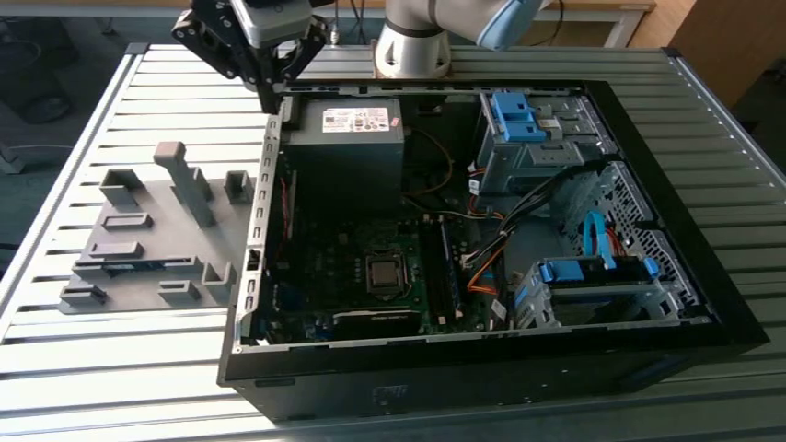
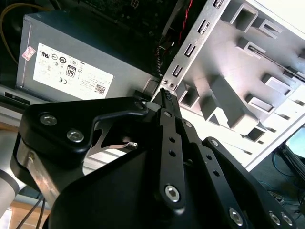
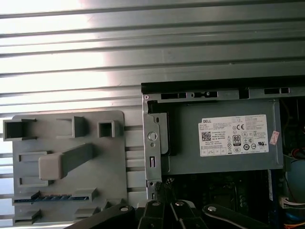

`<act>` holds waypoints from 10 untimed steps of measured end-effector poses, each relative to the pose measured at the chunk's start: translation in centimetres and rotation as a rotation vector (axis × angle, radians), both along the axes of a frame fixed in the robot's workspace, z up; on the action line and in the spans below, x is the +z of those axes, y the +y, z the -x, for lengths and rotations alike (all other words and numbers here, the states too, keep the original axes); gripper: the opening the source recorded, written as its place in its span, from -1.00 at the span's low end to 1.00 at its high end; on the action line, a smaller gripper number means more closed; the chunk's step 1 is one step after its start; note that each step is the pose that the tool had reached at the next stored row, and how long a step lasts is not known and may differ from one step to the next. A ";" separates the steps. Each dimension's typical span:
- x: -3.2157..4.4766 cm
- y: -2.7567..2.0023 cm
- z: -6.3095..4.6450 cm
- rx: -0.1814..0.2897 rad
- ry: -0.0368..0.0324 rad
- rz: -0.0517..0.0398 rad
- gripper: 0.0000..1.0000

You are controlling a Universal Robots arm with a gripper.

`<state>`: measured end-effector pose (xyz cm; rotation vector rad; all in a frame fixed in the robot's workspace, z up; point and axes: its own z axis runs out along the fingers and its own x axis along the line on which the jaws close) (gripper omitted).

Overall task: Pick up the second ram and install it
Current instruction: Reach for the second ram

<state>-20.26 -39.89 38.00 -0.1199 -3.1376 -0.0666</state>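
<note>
The second ram [image 1: 132, 267] is a thin blue-green stick lying on edge in a slot of the grey fixture block [image 1: 147, 230], at the exterior view's left. The first wrist view shows the second ram [image 3: 52, 197] as a blue strip low in the fixture [image 3: 66, 157]. My gripper [image 1: 272, 98] hangs over the open computer case's wall, by the grey power supply [image 1: 350, 120] and well away from the stick. Its fingertips meet in a point with nothing between them, as both wrist views show for the gripper [image 2: 167, 95] [image 3: 165, 184].
The open black computer case [image 1: 491, 368] lies on a slatted metal table [image 1: 98, 387]. Inside are the motherboard with its processor socket [image 1: 385, 273], orange and black cables [image 1: 485, 267] and blue drive bays [image 1: 590, 272]. The arm's base [image 1: 411, 46] stands behind the case.
</note>
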 end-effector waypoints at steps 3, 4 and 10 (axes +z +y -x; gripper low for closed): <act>-0.01 0.00 0.1 0.000 0.0001 0.0000 -0.79; -0.01 0.00 0.2 0.000 0.0000 0.0000 -0.79; -0.03 0.00 0.4 0.000 0.0001 0.0000 -0.79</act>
